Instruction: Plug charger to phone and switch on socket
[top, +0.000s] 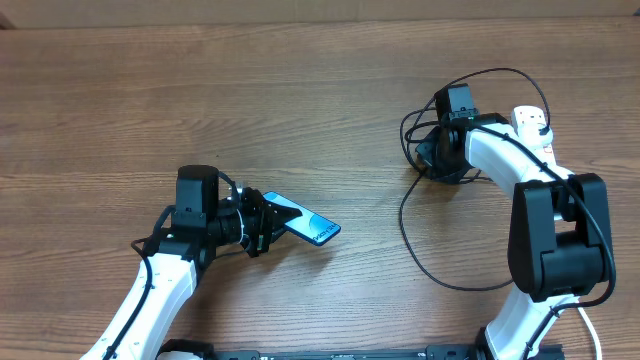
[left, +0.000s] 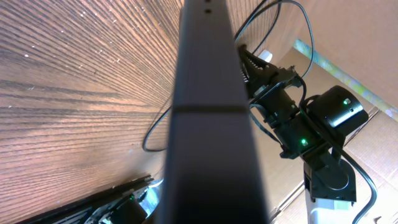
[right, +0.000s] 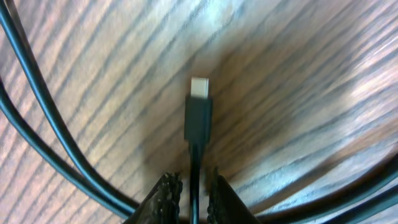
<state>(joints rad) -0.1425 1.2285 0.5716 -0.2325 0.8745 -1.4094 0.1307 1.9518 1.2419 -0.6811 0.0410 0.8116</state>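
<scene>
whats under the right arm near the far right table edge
One end of the white socket shows, with dark holes. The right arm covers the rest, including wherever the charger plugs in.

No text can be read; the phone (top: 310, 228) in the left claw (top: 268, 226) shows dark marks too small to read.

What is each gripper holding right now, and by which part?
Left gripper clamps the slim black-edged, cyan-screened phone by one short end. Right gripper straddles the thin black charger cable just behind its connector; whether it grips cannot be told.
</scene>
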